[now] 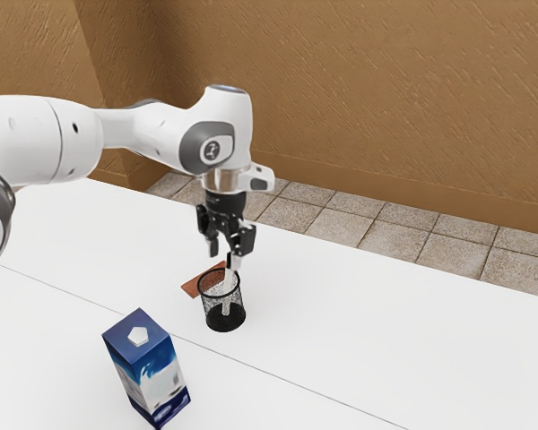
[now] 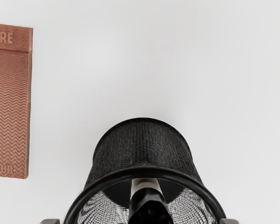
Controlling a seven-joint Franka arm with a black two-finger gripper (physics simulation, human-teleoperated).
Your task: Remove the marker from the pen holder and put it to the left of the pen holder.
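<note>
Above the pen holder, my gripper (image 1: 225,254) points down with its fingers spread apart. The black mesh pen holder (image 1: 224,313) stands upright on the white table. The marker (image 1: 228,283), white with a black upper end, stands in it, its top reaching up to about fingertip height. In the wrist view, the gripper (image 2: 140,221) has its two tips at the lower corners, on either side of the pen holder (image 2: 143,144). Between them is the dark end of the marker (image 2: 148,205), with no finger visibly touching it.
A reddish-brown patterned bar (image 1: 194,285), also in the wrist view as a flat brown bar (image 2: 10,102), lies on the table (image 1: 368,340) beside the pen holder. A blue and white carton (image 1: 150,369) stands nearer the exterior camera.
</note>
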